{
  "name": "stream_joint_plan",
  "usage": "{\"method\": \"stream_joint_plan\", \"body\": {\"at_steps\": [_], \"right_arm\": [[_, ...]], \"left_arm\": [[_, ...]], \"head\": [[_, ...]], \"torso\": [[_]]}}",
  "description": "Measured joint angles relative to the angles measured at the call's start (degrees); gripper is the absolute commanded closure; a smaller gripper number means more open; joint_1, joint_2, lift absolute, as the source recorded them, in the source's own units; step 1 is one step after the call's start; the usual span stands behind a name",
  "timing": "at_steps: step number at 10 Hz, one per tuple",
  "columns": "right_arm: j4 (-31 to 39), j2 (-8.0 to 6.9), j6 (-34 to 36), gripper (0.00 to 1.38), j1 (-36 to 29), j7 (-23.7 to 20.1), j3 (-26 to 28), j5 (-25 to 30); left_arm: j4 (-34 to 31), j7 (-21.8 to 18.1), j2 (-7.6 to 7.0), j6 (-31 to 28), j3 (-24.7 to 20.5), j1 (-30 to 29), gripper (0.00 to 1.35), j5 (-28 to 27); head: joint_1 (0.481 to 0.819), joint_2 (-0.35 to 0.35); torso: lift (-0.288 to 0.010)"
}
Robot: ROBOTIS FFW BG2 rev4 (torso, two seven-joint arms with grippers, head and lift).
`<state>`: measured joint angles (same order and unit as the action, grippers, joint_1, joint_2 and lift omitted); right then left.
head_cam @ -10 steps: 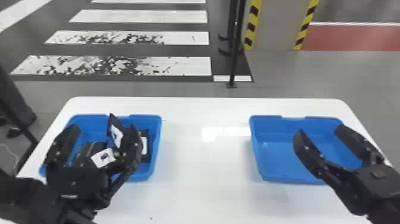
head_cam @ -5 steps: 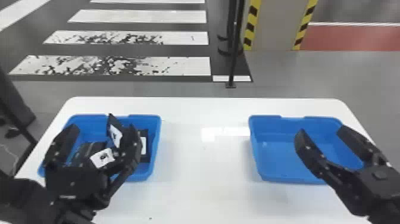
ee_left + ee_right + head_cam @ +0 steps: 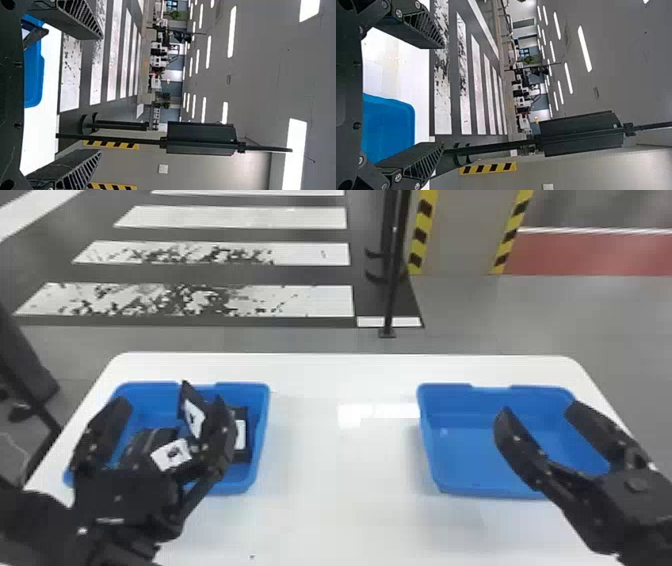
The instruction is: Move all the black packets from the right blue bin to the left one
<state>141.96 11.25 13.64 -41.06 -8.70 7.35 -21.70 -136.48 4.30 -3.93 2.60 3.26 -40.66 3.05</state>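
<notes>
Left tool (image 3: 170, 405) and right tool (image 3: 540, 411) both spread. Black packets (image 3: 191, 394), white-labelled, in left blue bin (image 3: 147, 386), lower left of frame; one tilted, long axis slanting toward upper left.

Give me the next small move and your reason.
I'd probably raise the left gripper gently, fingers open: they hold nothing, black packets lie in the left blue bin, and the visible floor of the right blue bin is bare, so the transfer looks finished.

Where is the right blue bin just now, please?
In the head view, the bin sits right of centre on the white table, partly behind the right pincer.
</notes>
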Motion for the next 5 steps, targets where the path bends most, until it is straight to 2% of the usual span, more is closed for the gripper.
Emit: {"method": "stream_joint_plan", "body": {"at_steps": [5], "right_arm": [[0.0,0.0,0.0,0.17,0.0,0.0,-0.01,-0.09]], "left_arm": [[0.0,-0.01,-0.03,0.49,0.01,0.01,0.0,-0.18]], "head": [[0.695,-0.003]], "torso": [[-0.14]]}}
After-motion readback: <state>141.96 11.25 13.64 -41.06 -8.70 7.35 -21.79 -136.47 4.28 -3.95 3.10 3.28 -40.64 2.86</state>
